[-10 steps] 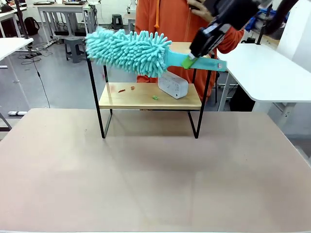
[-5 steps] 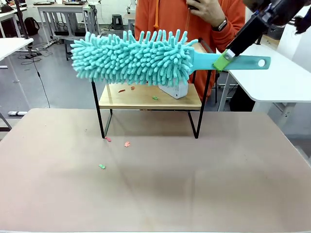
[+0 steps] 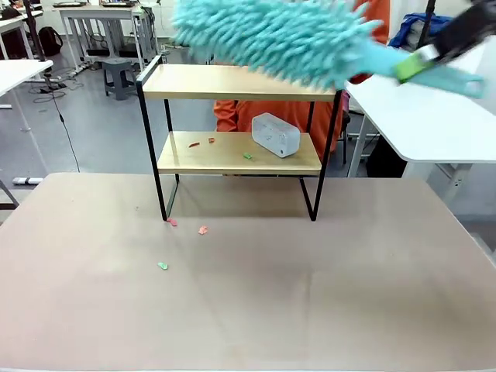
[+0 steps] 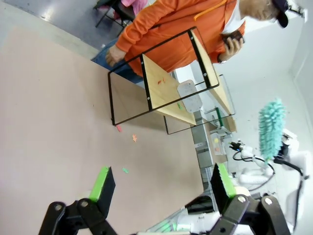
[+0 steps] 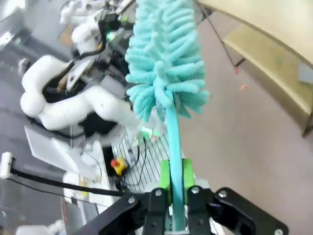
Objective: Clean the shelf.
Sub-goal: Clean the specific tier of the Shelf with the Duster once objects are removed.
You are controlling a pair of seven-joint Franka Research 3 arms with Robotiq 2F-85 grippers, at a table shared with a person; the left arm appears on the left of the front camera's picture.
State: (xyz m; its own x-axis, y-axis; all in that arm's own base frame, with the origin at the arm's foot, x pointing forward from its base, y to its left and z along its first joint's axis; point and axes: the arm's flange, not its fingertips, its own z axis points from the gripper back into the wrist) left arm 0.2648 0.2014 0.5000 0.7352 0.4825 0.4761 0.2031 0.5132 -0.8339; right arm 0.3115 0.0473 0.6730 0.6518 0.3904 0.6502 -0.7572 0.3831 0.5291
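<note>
My left pincer (image 4: 161, 177) hangs over the bench (image 3: 256, 302), jaws spread and empty. The shelf (image 3: 232, 81) stands at the bench's far edge, left of middle. Its top board is bare, and the lower board carries a white box (image 3: 275, 134) and a few scraps (image 3: 248, 156). Above the top board's right end the duster (image 3: 271, 35) lies nearly level, long axis along the boards, head leftward. My right pincer (image 3: 425, 63), clamped on its handle, is the nearer arm; the lower board lies down-left of it.
</note>
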